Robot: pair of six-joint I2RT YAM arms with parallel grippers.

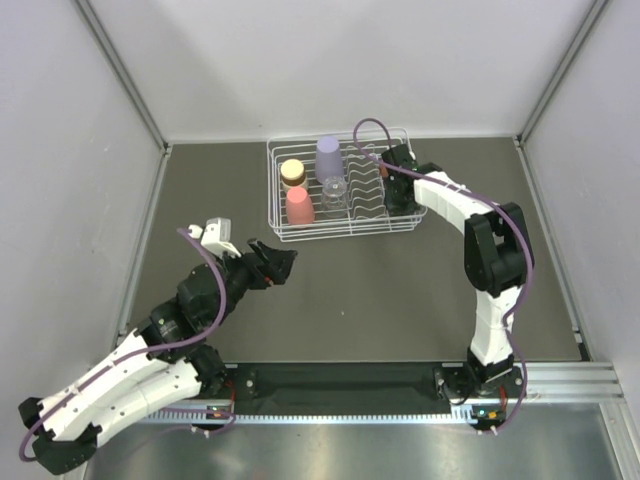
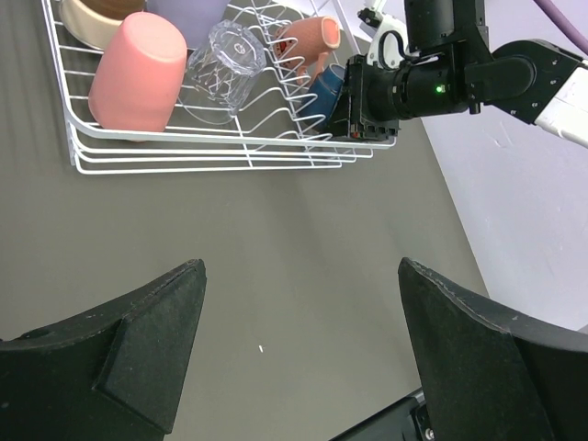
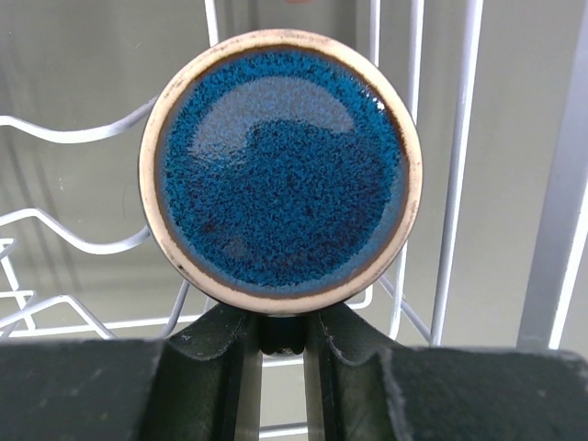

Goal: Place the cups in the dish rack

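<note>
The white wire dish rack [image 1: 340, 236] stands at the back middle of the table. In it are the lavender tumbler [image 1: 329, 155], the plain pink tumbler [image 1: 299, 207] upside down, and a shiny clear-looking cup [image 1: 335, 190]. The left wrist view also shows the salmon-pink mug [image 2: 312, 41] among the prongs. My right gripper [image 1: 393, 165] is at the rack's right end, shut on the handle of the dark blue mug [image 3: 280, 179], whose base faces the camera inside the rack wires [image 3: 457, 184]. My left gripper [image 1: 282, 262] is open and empty above the bare table, in front of the rack [image 2: 211, 163].
A cream cup with a brown band [image 1: 292, 172] also sits in the rack's back left corner. Grey walls close in the table on the left, back and right. The right arm's purple cable [image 1: 365, 125] loops over the rack's back right corner.
</note>
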